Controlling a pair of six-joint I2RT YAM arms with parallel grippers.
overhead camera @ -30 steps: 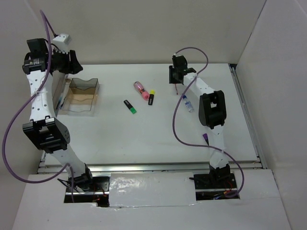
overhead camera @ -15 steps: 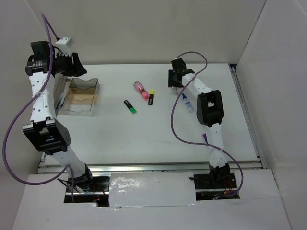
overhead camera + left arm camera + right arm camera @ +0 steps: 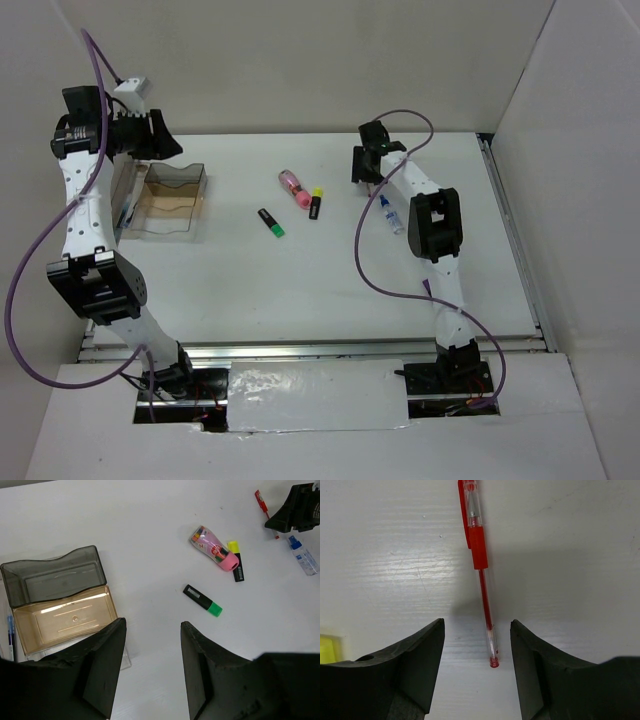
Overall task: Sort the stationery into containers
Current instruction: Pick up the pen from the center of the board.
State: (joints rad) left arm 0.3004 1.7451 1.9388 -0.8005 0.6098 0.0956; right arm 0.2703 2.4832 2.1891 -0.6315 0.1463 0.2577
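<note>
The container (image 3: 168, 200), a clear box with a tan bottom, stands at the left; the left wrist view shows it (image 3: 65, 620) empty. My left gripper (image 3: 160, 140) hangs open above it, with nothing between the fingers in its wrist view (image 3: 152, 630). A pink tube (image 3: 293, 187), a yellow-ended highlighter (image 3: 316, 203) and a green-ended highlighter (image 3: 271, 222) lie mid-table. A blue-capped bottle (image 3: 390, 214) lies to the right. My right gripper (image 3: 366, 165) is open over a red pen (image 3: 479, 555), whose lower end lies between the fingers (image 3: 477, 630).
A smoky grey tray part (image 3: 50, 575) adjoins the container's far side. A blue pen (image 3: 10, 635) lies just left of the container. White walls enclose the table on the left, back and right. A metal rail (image 3: 515, 240) runs along the right edge.
My left gripper has shifted slightly right above the container. My right gripper has moved down a little over the red pen. The stationery has not moved.
</note>
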